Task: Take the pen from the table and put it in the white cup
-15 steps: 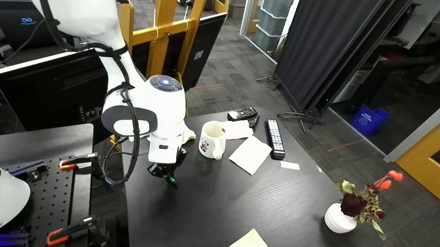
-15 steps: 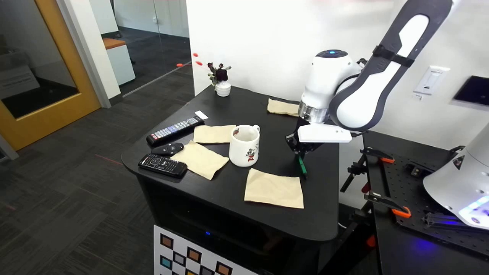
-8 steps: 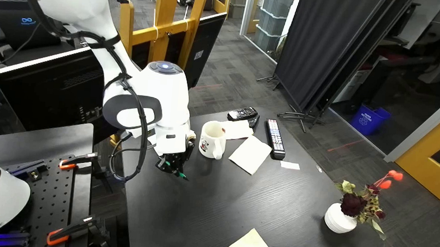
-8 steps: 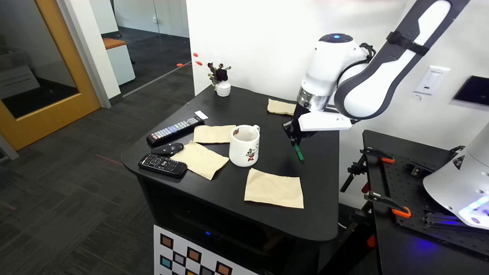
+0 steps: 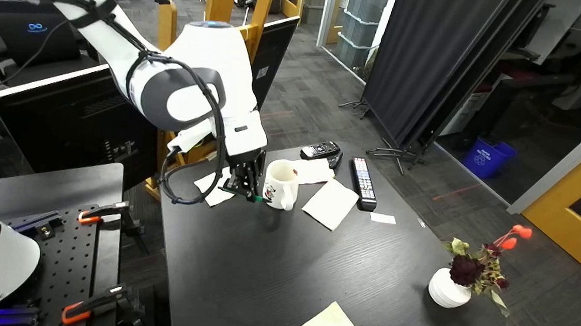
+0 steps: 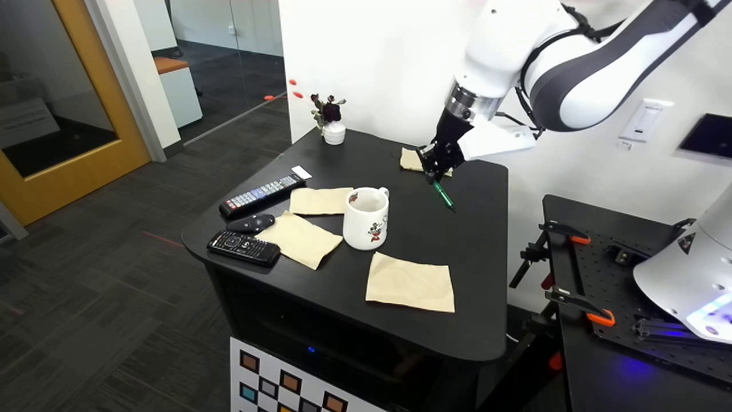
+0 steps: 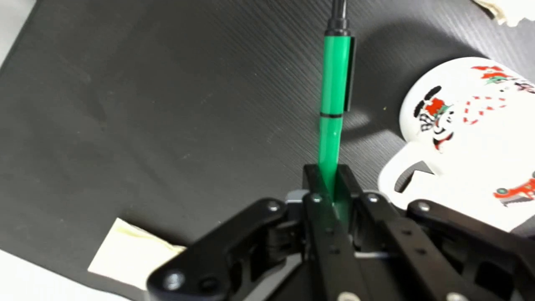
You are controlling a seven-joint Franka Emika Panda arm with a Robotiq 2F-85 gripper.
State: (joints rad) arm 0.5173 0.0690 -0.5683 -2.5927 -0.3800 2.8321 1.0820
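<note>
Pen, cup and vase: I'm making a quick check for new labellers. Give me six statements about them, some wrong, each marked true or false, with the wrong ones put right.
1. The gripper is holding the pen. True.
2. The pen is red. False: it is green, with black parts.
3. The cup stands upright on the table. True.
4. The pen is inside the cup. False: it is outside, apart from the cup.
5. The cup has no handle. False: its handle shows in the wrist view.
6. The white vase holds flowers. True.
</note>
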